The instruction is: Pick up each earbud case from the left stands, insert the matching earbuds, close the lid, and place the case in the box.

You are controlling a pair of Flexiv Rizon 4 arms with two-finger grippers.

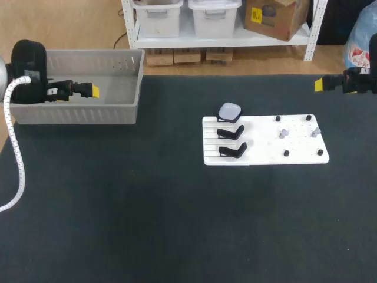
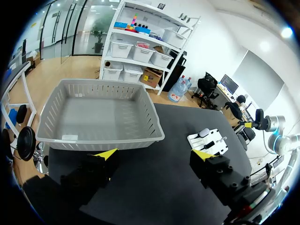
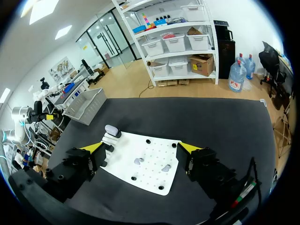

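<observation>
Your left claw (image 1: 93,91) is spread wide at the upper left of the frame, by the grey plastic basket (image 1: 118,112). Your right claw (image 1: 318,85) is spread wide too, at the upper right. The small white rounded case (image 1: 230,111) sits on the flat white board (image 1: 265,154), right of the middle. The tiny grey bits (image 1: 283,133) there may be earbuds.

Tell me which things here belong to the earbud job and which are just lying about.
Job: pale rounded earbud case; two empty black stands; small dark and grey earbud pieces; white pegboard; grey slotted plastic box.
Lying about: cardboard box on the shelf.
</observation>
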